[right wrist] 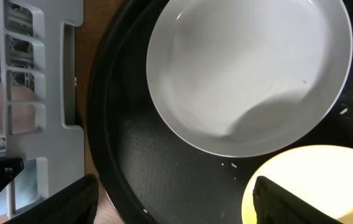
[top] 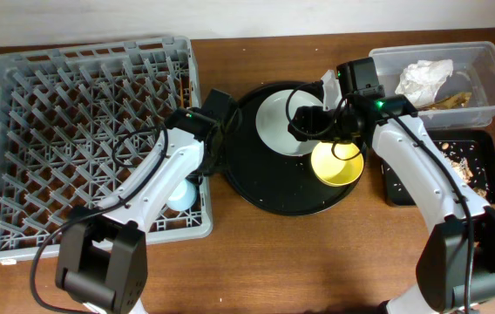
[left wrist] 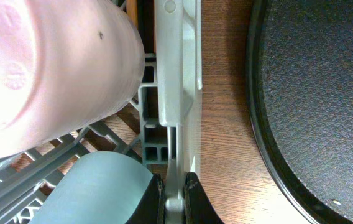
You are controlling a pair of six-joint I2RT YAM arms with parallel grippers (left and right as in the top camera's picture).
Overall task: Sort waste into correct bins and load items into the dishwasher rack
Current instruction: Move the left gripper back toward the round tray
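The grey dishwasher rack (top: 21, 78) fills the left. My left gripper (top: 207, 162) is shut on its right rim wall (left wrist: 167, 93), with the fingertips (left wrist: 178, 198) pinching the wall. Inside the rack, the pale pink cup (left wrist: 46, 62) and the light blue cup (left wrist: 102, 190) lie close to that rim; the blue cup also shows in the overhead view (top: 182, 194). My right gripper (top: 310, 122) is open and empty (right wrist: 176, 202) above the white plate (right wrist: 245, 68) and the yellow bowl (right wrist: 325, 186). The chopsticks are not clearly in view.
The plate (top: 284, 122) and bowl (top: 336, 164) sit on a large round black tray (top: 265, 196). The clear tub (top: 491, 65) at back right holds the white napkin (top: 422, 78) and golden-brown scraps (top: 452, 100). The shallow black tray (top: 483, 144) holds beige crumbs (top: 465, 170).
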